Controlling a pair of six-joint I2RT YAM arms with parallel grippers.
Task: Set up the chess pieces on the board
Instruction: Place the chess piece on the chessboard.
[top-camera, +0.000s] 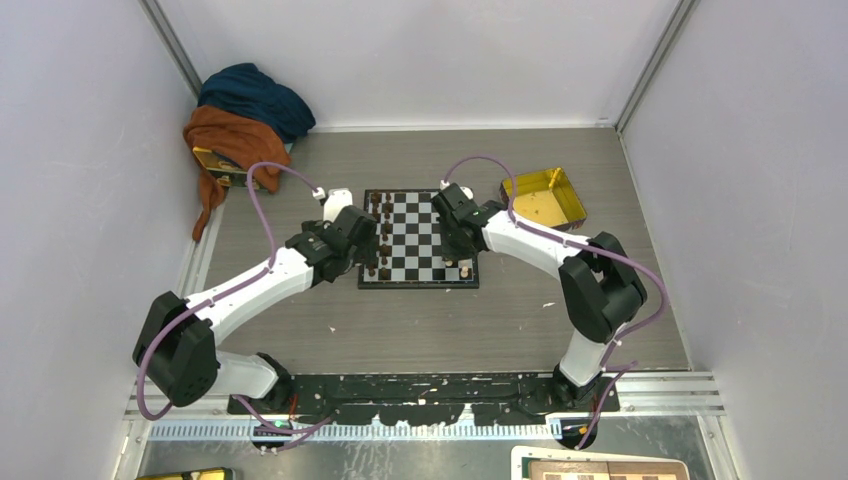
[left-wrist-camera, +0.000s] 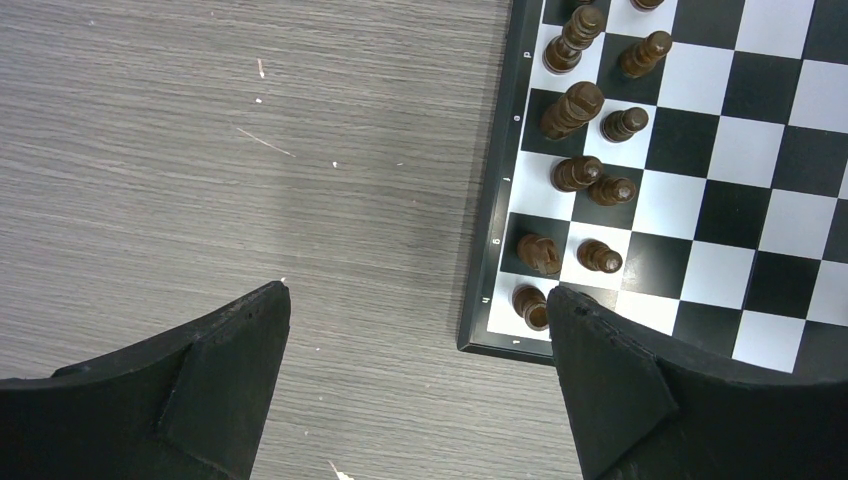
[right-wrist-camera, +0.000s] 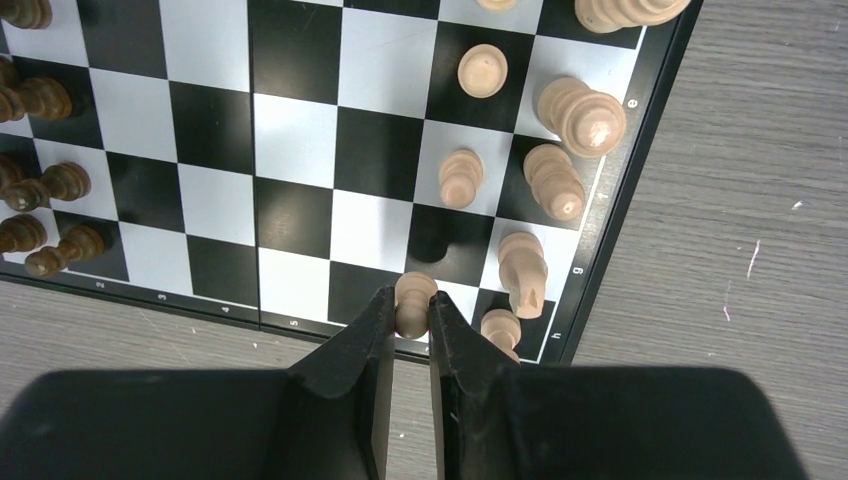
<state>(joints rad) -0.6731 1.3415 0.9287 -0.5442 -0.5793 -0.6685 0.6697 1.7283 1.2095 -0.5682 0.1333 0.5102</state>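
- Grey wood-grain counter (top-camera: 500, 320) carries the board (top-camera: 418, 240); we see light-tan chess pieces (right-wrist-camera: 560, 180) standing just beyond and right of the right jaws.
- Right jaws are narrow, pinching an upright pawn (right-wrist-camera: 413, 300) over the board edge closest to them; this arm is nearer.
- Left jaws gape wide, empty, beside dark pieces (left-wrist-camera: 575, 110).

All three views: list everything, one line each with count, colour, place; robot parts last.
board: one, black and pale checks, table centre.
chess pieces: about nine, light tan, board's right side.
dark pieces: about ten, dark brown, board's left side.
tray: one, shiny yellow, right of the board.
cloths: two, blue over orange, far-left corner.
table: one, grey wood grain.
left gripper: one, black, open above table beside board's left edge.
right gripper: one, black, shut on a light piece at board's near-right edge.
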